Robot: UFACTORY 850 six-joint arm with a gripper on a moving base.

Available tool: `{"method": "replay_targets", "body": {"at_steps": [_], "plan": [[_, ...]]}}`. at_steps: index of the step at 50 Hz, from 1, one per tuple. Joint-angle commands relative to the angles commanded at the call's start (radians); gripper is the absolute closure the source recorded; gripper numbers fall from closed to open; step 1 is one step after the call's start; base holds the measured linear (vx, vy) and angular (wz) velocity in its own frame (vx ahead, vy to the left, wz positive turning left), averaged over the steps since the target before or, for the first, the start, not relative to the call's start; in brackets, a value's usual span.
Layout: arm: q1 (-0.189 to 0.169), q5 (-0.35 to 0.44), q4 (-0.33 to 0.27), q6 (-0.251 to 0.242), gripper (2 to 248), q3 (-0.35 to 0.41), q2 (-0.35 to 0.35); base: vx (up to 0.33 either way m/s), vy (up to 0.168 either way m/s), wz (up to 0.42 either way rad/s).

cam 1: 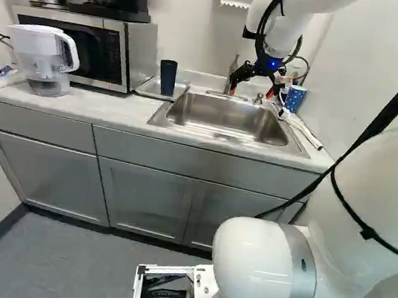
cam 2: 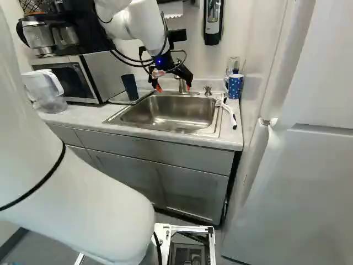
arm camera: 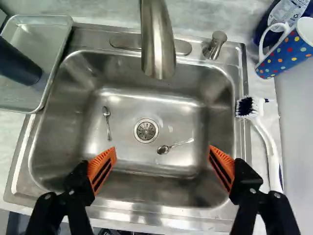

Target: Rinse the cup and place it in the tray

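My gripper (cam 2: 174,87) hangs above the sink (cam 2: 165,113), its orange-padded fingers pointing down. In the wrist view the gripper (arm camera: 162,161) stands wide open, nothing between its fingertips. A dark, tall cup (cam 1: 167,77) stands on end in a shallow metal tray (arm camera: 40,20) beside the sink; the wrist view shows this cup (arm camera: 18,63) well outside the fingers, on the tray's side. The faucet (arm camera: 157,41) reaches over the basin, ahead of the gripper. A blue mug with coloured dots (arm camera: 288,54) is on the counter at the opposite side from the tray.
Two small spoons (arm camera: 107,122) (arm camera: 174,146) lie in the basin near the drain (arm camera: 146,130). A white-handled brush (arm camera: 264,137) lies along the sink's edge near the wall. The microwave (cam 1: 88,46) and a water pitcher (cam 1: 44,56) stand beyond the tray; a soap dispenser (cam 2: 213,22) hangs above.
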Motion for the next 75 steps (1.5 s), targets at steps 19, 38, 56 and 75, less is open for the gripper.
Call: {"method": "replay_targets", "body": {"at_steps": [19,38,56,75], "plan": [[0.0,0.0,0.0,0.0,3,0.0,0.0,0.0,0.0,0.0],[0.0,0.0,0.0,0.0,3,0.0,0.0,0.0,0.0,0.0],[0.0,0.0,0.0,0.0,3,0.0,0.0,0.0,0.0,0.0],[0.0,0.0,0.0,0.0,3,0.0,0.0,-0.005,0.006,0.033]]}}
